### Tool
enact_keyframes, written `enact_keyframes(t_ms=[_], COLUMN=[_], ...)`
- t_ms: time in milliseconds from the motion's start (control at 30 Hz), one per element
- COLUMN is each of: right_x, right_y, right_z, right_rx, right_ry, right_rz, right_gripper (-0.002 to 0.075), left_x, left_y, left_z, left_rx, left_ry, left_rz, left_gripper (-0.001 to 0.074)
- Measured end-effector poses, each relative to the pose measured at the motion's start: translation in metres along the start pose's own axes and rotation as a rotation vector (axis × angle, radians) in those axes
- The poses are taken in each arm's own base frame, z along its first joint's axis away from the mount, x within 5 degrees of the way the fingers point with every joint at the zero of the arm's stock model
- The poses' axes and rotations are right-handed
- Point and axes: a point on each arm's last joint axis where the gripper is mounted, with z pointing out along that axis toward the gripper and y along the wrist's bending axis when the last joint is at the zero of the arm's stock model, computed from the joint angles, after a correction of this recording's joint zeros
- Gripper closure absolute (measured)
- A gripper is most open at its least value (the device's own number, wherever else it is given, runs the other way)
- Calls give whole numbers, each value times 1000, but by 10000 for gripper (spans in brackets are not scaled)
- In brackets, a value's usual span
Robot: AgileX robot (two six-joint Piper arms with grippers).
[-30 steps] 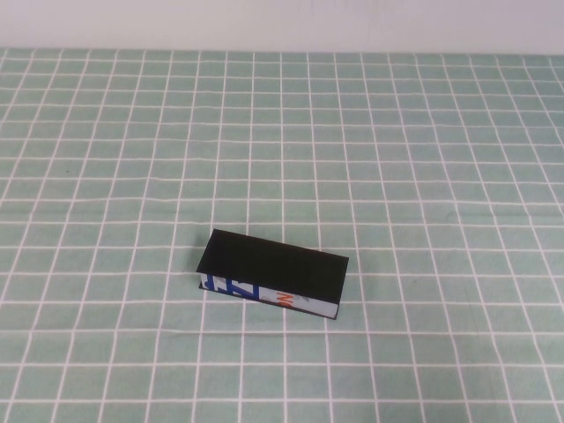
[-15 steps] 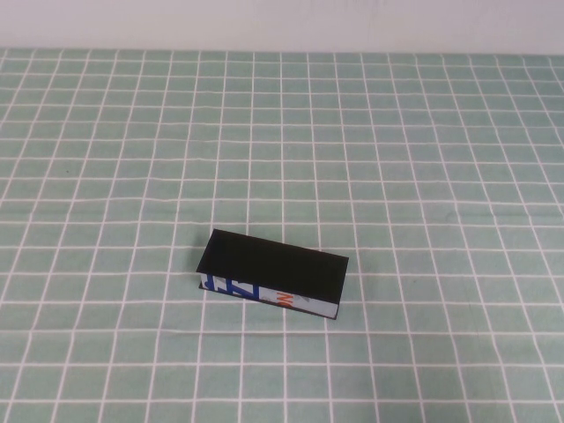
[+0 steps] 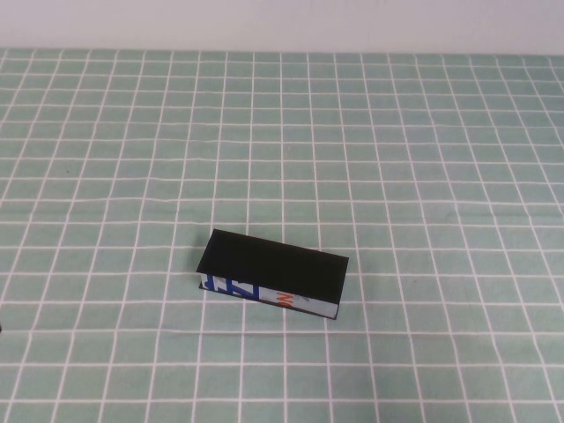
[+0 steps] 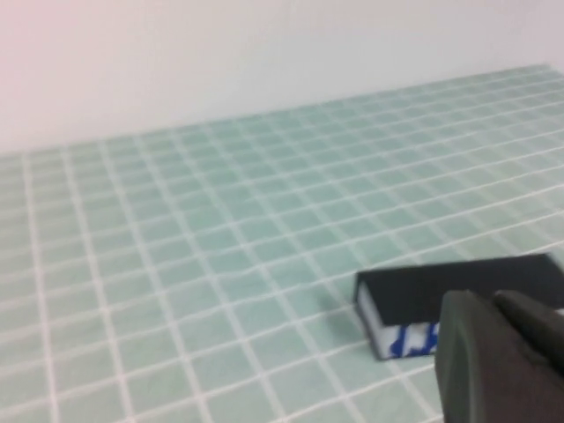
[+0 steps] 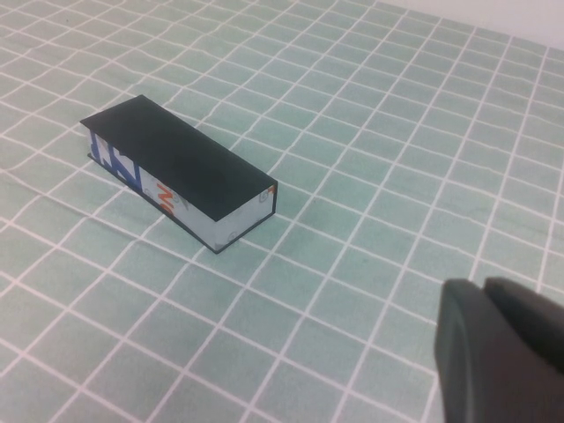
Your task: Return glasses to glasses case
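Note:
The glasses case (image 3: 273, 269) lies closed on the green checked cloth, front of centre, with its flat black lid on top and its white printed edge facing me. It also shows in the left wrist view (image 4: 458, 286) and the right wrist view (image 5: 176, 163). The glasses are not in view. My left gripper (image 4: 495, 298) is shut and empty. It hovers short of the case on the robot's left. My right gripper (image 5: 485, 284) is shut and empty. It is well clear of the case on the robot's right. Neither gripper shows plainly in the high view.
The green cloth with a white grid (image 3: 397, 159) covers the whole table up to a white wall (image 3: 282, 22) at the back. Nothing else lies on it.
The case has not moved. A small dark speck has appeared at the left edge of the high view.

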Motion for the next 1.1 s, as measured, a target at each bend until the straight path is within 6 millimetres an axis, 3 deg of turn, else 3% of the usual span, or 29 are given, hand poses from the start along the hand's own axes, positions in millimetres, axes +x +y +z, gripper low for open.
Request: enact_keyframes(t_ms=[300, 533, 867, 1100], right_x=[0, 0, 0, 0], right_y=[0, 0, 0, 0], right_z=[0, 0, 0, 0], right_rx=[0, 0, 0, 0], right_ry=[0, 0, 0, 0], right_rz=[0, 0, 0, 0], right_gripper=[737, 737, 737, 737], left_x=[33, 73, 96, 97], left_y=[7, 7, 9, 8], left_z=[6, 7, 7, 7], left_rx=[-129, -168, -201, -200], left_ry=[-85, -133, 83, 89], left_rz=[-55, -83, -140, -149], left_gripper=[737, 737, 737, 737])
